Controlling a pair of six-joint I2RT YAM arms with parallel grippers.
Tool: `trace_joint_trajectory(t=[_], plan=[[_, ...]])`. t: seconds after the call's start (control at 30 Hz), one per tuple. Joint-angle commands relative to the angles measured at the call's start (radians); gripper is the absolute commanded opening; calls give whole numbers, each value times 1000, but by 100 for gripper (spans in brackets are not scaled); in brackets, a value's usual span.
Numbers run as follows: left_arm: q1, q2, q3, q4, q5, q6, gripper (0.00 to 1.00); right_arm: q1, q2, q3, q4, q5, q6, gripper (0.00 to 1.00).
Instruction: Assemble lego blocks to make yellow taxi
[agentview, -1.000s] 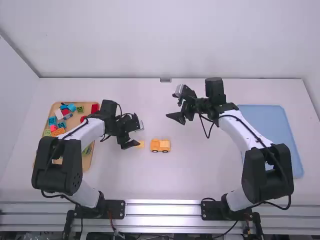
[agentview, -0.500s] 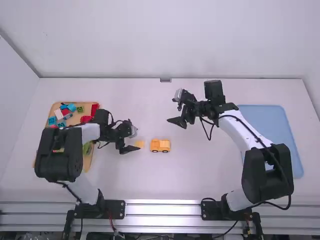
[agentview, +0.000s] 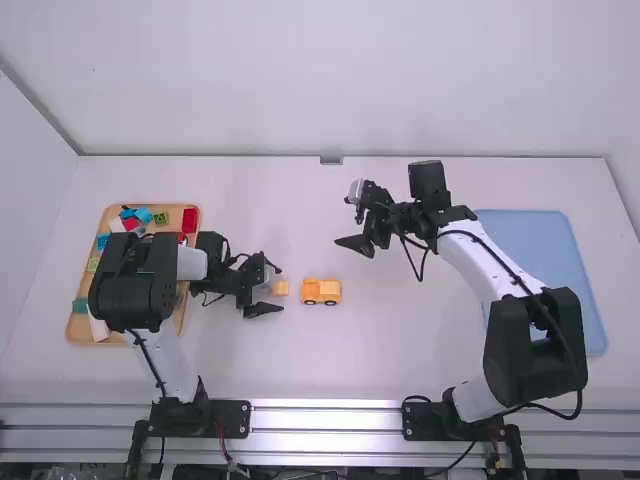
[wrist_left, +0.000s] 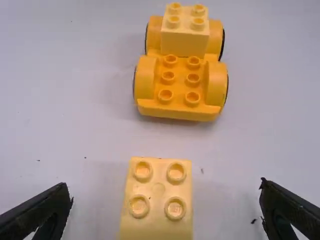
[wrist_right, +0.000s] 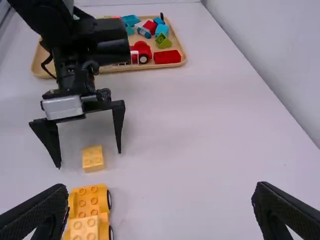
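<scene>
On the bench (agentview: 400, 350), a loose yellow block (wrist_left: 157, 225) stands between the spread fingers of the left gripper (agentview: 279, 289), near a yellow wheeled base (wrist_left: 180, 107) that carries another yellow block (wrist_left: 184, 40) on its end away from the loose one. Beyond the base from the left gripper, the right gripper (agentview: 345, 219) hangs with its fingers wide apart and nothing between them.

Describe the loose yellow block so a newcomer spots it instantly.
On the white table, find the wheeled yellow car base. The loose block sits apart from it, within the open left gripper. Four studs match the mounted block, but this one lies on the tabletop.
</scene>
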Motion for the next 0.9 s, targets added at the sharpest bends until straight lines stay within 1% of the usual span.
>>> trace_joint_trajectory(t=[0.0,0.03,0.1,0.13,0.2,0.27,0.3,0.33,0.47,0.53,0.67,0.73,0.83,0.87], plan=[[5,16,6,-2,48,54,87,-3,-3,-2,0,-10,-3,98],[2,22,6,6,48,51,81,-3,-3,-2,2,-10,-3,98],[0,29,6,25,44,23,79,-3,-3,-2,8,-10,-3,98],[0,30,7,31,43,12,76,-3,-3,-2,8,-10,0,98],[0,31,7,33,43,10,65,-3,-3,-2,8,-10,0,98],[0,31,6,37,43,14,52,-1,-3,-2,8,-10,1,98],[0,31,6,36,40,13,47,-2,-3,-2,8,-10,2,98],[0,31,6,34,39,13,44,-3,-3,-2,8,-10,3,98],[0,31,0,33,11,13,44,-3,-3,-2,9,-10,5,98],[0,31,-7,34,-10,13,46,-3,-3,-2,8,-10,5,98],[0,31,-23,61,-12,9,46,-3,-3,-2,8,-10,5,98],[0,31,-30,74,-10,10,39,-3,-3,-2,8,-10,4,98],[0,31,-29,76,-9,10,21,-3,-3,-2,10,-1,4,98],[0,31,-24,69,-10,10,14,-3,-3,-2,15,15,5,98]])
